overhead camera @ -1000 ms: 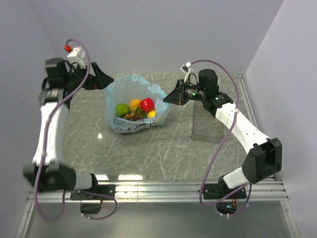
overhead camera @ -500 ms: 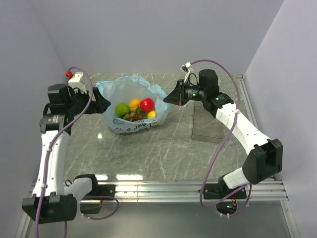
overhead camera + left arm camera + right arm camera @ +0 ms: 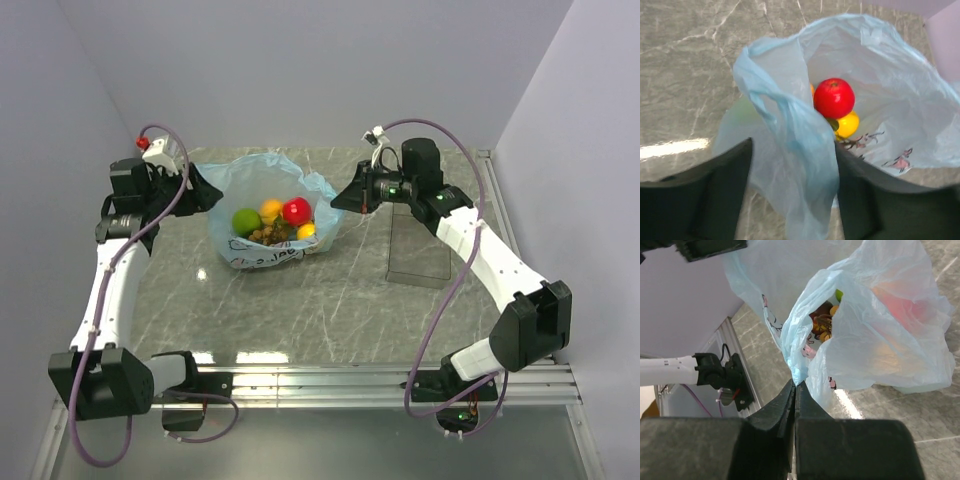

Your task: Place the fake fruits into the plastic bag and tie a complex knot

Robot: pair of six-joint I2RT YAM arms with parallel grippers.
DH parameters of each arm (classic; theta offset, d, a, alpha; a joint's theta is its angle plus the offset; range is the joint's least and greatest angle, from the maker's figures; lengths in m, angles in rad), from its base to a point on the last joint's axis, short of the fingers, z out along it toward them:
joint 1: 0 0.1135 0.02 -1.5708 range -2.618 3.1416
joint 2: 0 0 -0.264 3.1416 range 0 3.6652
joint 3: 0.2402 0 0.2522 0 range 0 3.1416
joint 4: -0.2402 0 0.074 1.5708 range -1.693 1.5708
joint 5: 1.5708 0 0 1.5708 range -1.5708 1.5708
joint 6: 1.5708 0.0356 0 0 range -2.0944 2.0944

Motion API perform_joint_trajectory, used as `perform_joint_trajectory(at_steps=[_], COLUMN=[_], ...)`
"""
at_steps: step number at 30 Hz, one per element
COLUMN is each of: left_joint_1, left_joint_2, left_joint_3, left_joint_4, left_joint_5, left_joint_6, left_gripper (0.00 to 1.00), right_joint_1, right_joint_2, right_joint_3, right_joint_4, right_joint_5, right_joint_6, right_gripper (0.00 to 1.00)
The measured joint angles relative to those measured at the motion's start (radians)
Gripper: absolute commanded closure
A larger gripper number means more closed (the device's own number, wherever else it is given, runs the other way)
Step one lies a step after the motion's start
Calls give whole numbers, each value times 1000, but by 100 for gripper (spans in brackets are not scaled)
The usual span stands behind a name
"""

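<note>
The plastic bag [image 3: 262, 190] stands open on the marble table, light blue with a cartoon print. Inside lie the fake fruits: a green apple [image 3: 246, 221], a yellow-orange fruit [image 3: 271, 209], a red fruit [image 3: 296, 211] and a brown bunch [image 3: 270, 233]. My left gripper [image 3: 207, 190] is at the bag's left rim. In the left wrist view its jaws [image 3: 792, 200] stand apart with a hanging fold of the bag [image 3: 800, 165] between them, and the red fruit [image 3: 834, 97] shows beyond. My right gripper [image 3: 795, 385] is shut on the bag's right edge [image 3: 805, 340] and holds it up.
A clear rectangular tray [image 3: 418, 245] stands right of the bag, under the right arm. Walls close off the table at the back and both sides. A metal rail [image 3: 330, 378] runs along the near edge by the arm bases.
The left arm came down and forward to the bag's left rim, and its jaws have narrowed around the fold. The right gripper and the fruits have stayed put.
</note>
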Motion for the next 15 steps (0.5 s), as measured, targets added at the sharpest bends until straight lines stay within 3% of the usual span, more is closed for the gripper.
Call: perform_joint_trajectory(at_steps=[1, 2, 5, 15], left_joint_1=[0, 0, 0, 9], left_joint_2=[10, 19, 27, 3], left_joint_3=[2, 6, 26, 367], left_joint_4=[10, 16, 23, -50], left_joint_5=[1, 3, 14, 10], left_joint_6=[-6, -17, -34, 2], left_gripper=[46, 64, 84, 90], right_joint_1=[0, 0, 0, -15], right_joint_2=[0, 0, 0, -8], right_joint_3=[5, 11, 31, 222], right_joint_4=[-3, -6, -19, -76], right_joint_5=[-2, -4, -6, 14], right_joint_6=[-3, -8, -17, -39], right_gripper=[100, 100, 100, 100])
